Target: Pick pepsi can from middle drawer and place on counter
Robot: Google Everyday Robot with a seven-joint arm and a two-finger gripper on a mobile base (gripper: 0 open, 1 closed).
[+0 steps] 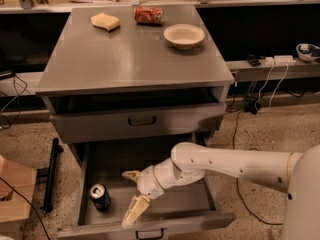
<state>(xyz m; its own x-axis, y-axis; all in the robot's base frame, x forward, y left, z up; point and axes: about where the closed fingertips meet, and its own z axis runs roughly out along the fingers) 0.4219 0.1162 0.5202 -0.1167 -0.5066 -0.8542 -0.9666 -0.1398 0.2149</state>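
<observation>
- Drawer [180, 206] stands open low at the front; bare floor free right of the can [100, 197], arm [230, 164] crossing above the right side.
- Tabletop [130, 64]: front broad and bare; sponge [105, 21], red can [149, 15] on its side and bowl [184, 35] near the back edge.
- Can: dark blue, upright, silver lid up, at the drawer's front left, near the left wall.
- Pincer [133, 194]: over the drawer floor, just right of the can, apart from it; fingers spread wide, holding nothing.

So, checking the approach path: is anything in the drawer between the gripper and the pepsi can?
No. The camera view shows only bare floor of the middle drawer between the gripper, its fingers spread open, and the upright pepsi can.
</observation>
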